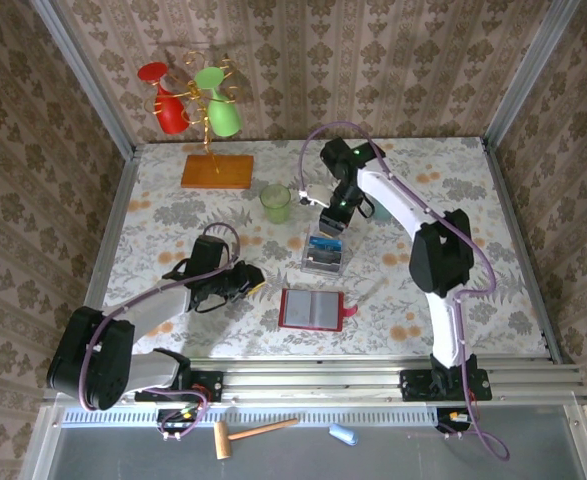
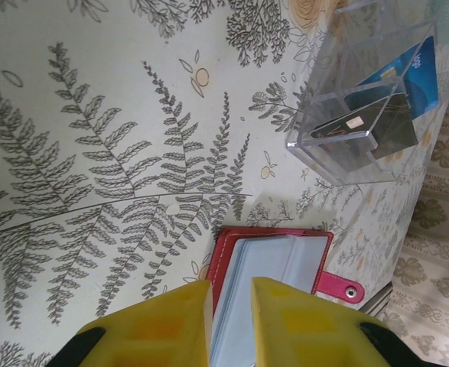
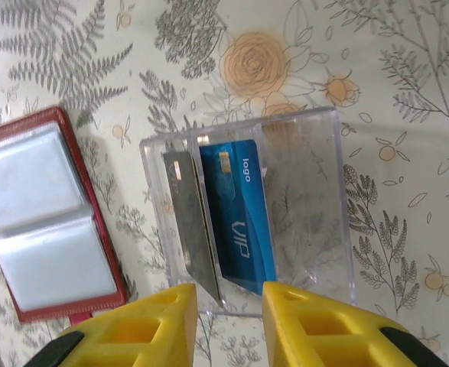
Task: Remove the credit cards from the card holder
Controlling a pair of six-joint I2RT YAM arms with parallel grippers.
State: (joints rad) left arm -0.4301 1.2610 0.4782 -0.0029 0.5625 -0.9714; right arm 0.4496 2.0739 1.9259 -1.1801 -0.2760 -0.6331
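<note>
A flower-print table (image 1: pixel 173 230) is seen from above. At ten o'clock, a wire stand on an orange wooden base (image 1: pixel 217 171) holds a red cup and a green cup, well apart from the work.

At eight o'clock the left gripper (image 1: pixel 245 283) lies low, near the left edge of the card holder (image 1: pixel 313 308). Its yellow fingers (image 2: pixel 163 325) are slightly parted and grasp nothing. In its wrist view they point straight at the holder's edge, likely so it can pin or lift the holder.

The red card holder lies open and flat at six o'clock, with its grey pockets facing up and its snap tab (image 2: pixel 345 289) sticking out on the right.

Just beyond it, toward twelve o'clock, is a clear plastic box (image 1: pixel 325 262). A dark card (image 3: pixel 193 229) and a blue card (image 3: pixel 239 214) stand on edge inside it, close together and slightly tilted. These appear to be credit cards taken out of the holder and dropped there. A green cup (image 1: pixel 276 203) stands at eleven o'clock from the box.

The right gripper (image 1: pixel 331 228) hangs directly over the box. Its fingers (image 3: pixel 148 329) are spread on either side of the cards' near ends and clasp nothing.

The pockets are pale and glossy, so I cannot tell whether a card remains inside. The box's clear dividers are hard to trace, so I cannot tell whether the two cards share a slot. The lower frame edge cuts off the rear part of both pairs of fingers in the wrist views.
</note>
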